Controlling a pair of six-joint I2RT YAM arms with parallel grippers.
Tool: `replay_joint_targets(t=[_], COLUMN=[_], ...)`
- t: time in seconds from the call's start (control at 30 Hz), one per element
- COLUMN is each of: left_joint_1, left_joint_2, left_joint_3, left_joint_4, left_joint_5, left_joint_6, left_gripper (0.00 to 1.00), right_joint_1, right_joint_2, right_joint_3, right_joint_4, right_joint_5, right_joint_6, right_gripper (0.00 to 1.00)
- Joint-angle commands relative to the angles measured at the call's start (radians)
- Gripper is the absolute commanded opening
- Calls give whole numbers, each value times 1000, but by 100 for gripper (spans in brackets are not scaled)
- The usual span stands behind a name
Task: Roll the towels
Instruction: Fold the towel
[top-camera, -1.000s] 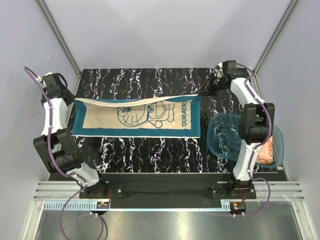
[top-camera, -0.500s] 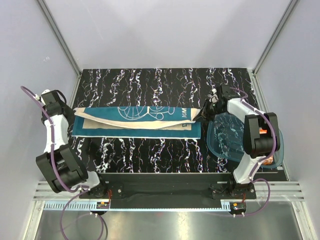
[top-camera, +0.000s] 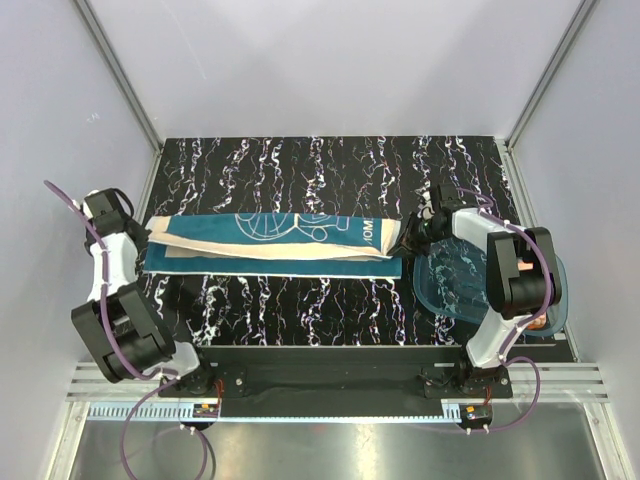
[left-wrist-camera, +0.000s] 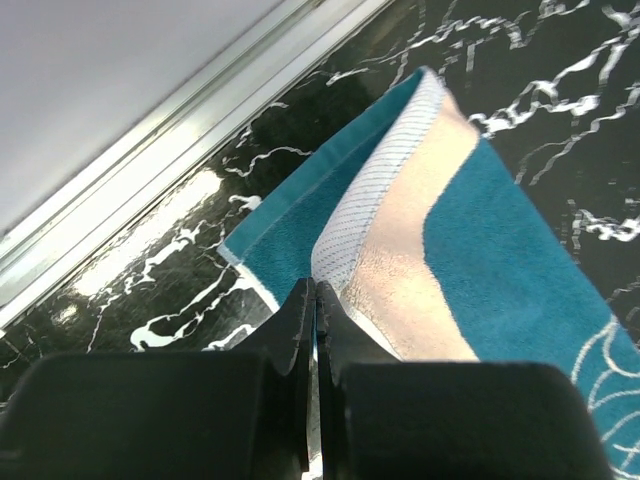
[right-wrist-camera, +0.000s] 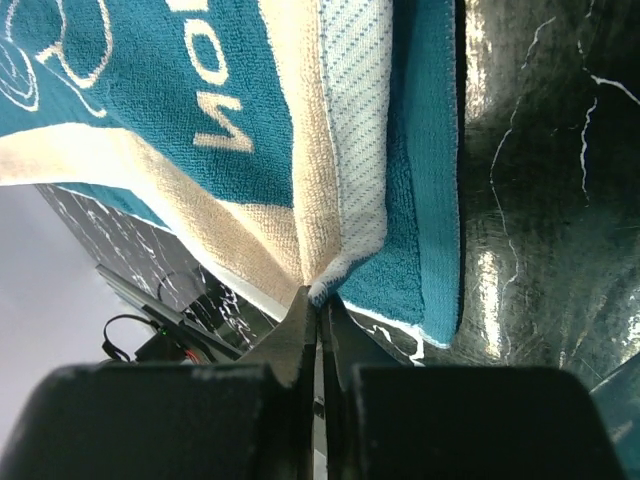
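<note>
left arm (top-camera: 105, 262) and right arm (top-camera: 478, 222) are both showing white link shells between chunky black joint housings. Purple cables (top-camera: 63, 203) are trailing off each arm and looping round the black bases at the near edge of the table (top-camera: 330, 300), where small boards with orange connectors are sitting. Right arm is partly hiding an orange cloth in the blue bin, over the table's right end. left gripper (left-wrist-camera: 312, 290) and right gripper (right-wrist-camera: 318, 295) are showing matte black bodies with thin, tapering black fingers.
</note>
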Motion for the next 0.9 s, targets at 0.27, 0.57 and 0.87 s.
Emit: replay_joint_targets(t=[0.27, 0.57, 0.87], left_joint_1=[24, 50, 52], left_joint_2=[95, 117, 120], left_joint_3=[17, 30, 29], left_joint_4=[27, 6, -17], left_joint_5=[-46, -78, -94], left_joint_6=[-7, -14, -7], left_gripper=[0, 0, 0], right_joint_1=[2, 1, 2], right_joint_2=[-21, -78, -56], right_joint_3=[13, 54, 10], right_joint_4=[-23, -128, -135], right_joint_5=[146, 290, 241], right_joint_6=[-41, -120, -147], right_gripper=[0, 0, 35])
